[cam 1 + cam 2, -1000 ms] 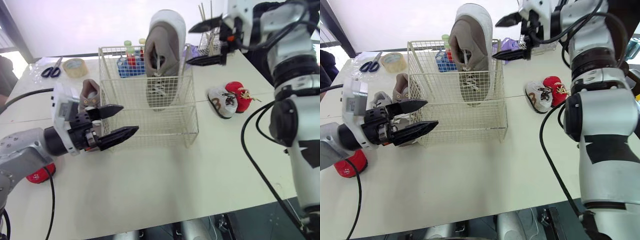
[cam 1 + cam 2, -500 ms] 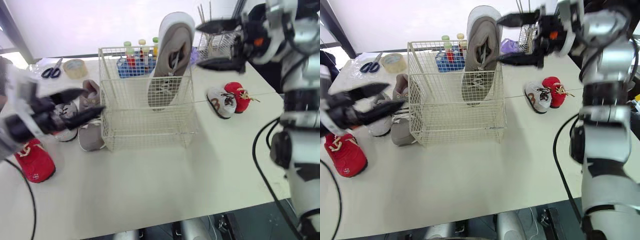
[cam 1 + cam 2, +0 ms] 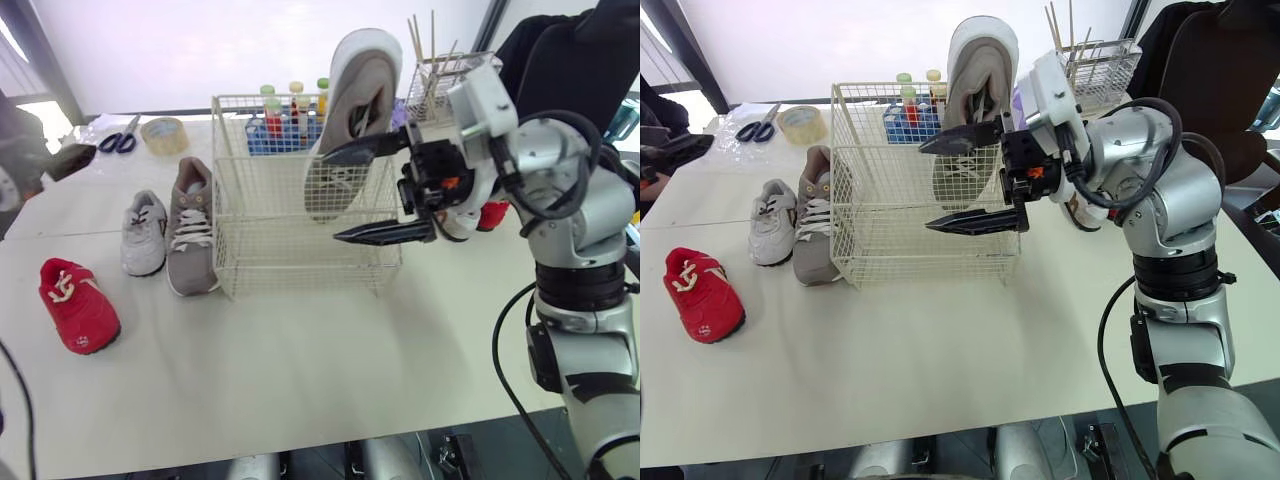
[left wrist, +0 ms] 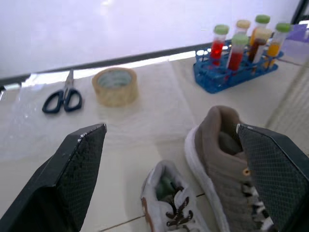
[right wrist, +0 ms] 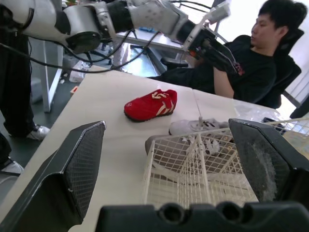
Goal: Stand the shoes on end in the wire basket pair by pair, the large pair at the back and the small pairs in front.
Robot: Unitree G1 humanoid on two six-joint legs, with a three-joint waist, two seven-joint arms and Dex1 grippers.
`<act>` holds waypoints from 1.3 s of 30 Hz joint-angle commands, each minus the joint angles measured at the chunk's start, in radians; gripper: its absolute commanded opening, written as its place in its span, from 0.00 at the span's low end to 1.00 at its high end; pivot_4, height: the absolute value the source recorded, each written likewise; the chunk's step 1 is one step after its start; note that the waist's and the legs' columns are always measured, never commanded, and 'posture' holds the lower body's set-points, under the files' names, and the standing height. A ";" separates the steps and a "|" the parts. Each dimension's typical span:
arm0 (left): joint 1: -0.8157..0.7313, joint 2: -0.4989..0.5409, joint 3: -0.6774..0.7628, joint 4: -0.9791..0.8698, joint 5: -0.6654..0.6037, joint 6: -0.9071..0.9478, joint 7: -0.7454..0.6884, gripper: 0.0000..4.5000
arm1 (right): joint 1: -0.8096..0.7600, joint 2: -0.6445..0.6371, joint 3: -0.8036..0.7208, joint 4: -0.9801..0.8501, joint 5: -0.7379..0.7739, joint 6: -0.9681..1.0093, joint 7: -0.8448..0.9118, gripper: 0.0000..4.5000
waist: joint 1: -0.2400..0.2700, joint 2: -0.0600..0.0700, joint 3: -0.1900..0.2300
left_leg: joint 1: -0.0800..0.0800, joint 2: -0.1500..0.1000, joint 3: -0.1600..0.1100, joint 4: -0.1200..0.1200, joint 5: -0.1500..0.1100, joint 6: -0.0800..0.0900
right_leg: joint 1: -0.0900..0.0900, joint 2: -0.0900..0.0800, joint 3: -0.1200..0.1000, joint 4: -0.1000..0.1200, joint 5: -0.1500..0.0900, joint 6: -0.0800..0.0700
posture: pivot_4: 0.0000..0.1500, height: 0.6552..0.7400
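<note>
The wire basket (image 3: 262, 235) stands mid-table. One large grey shoe (image 3: 358, 95) stands on end at its back right. Its partner, a second large grey shoe (image 3: 190, 238), lies flat left of the basket beside a small white shoe (image 3: 145, 232). A small red shoe (image 3: 78, 305) lies further left. Another small red shoe (image 3: 494, 214) peeks out behind my right arm. My right gripper (image 3: 330, 198) is open and empty, level with the basket's front right part. My left gripper (image 4: 171, 126) is open and empty, back over the table's far left, facing the grey shoe's heel (image 4: 219, 145).
A tape roll (image 3: 163, 134), scissors (image 3: 118, 143) and a blue test-tube rack (image 3: 285, 125) sit behind the basket. A wire holder with sticks (image 3: 440, 80) stands at the back right. A person (image 5: 251, 63) sits at the table's left end.
My left arm has pulled back from the basket's front to the far left. My right arm has come forward from behind the basket to its front right side. The view has shifted too.
</note>
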 commanded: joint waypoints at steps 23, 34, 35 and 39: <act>-0.412 -0.373 -0.181 0.704 0.532 -0.340 0.023 0.83 | -0.020 -0.021 -0.004 -0.069 0.022 0.006 -0.100 1.00 | -0.009 -0.003 0.000 | -0.013 0.002 0.000 0.013 -0.002 0.004 | -0.008 0.000 0.000 0.004 0.002 0.004 | 1.00 1.00; -0.411 -0.404 -0.117 0.725 0.542 -0.335 0.074 0.01 | -0.025 -0.025 0.007 -0.062 0.003 -0.003 -0.111 1.00 | -0.010 -0.003 0.000 | -0.012 0.002 0.000 0.014 -0.003 0.005 | -0.008 0.000 0.000 0.004 0.003 0.005 | 1.00 1.00; -0.417 -0.400 -0.099 0.722 0.531 -0.335 0.086 0.01 | -0.025 -0.024 0.008 -0.062 0.001 -0.004 -0.111 1.00 | -0.010 -0.003 0.000 | -0.012 0.002 0.000 0.015 -0.003 0.005 | -0.008 0.000 0.000 0.004 0.003 0.005 | 1.00 1.00; -0.450 -0.370 -0.010 0.703 0.476 -0.346 0.132 0.01 | -0.022 -0.027 0.005 -0.064 0.002 -0.004 -0.114 1.00 | -0.010 -0.003 0.000 | -0.012 0.002 -0.001 0.015 -0.003 0.005 | -0.008 0.000 0.000 0.004 0.003 0.005 | 1.00 1.00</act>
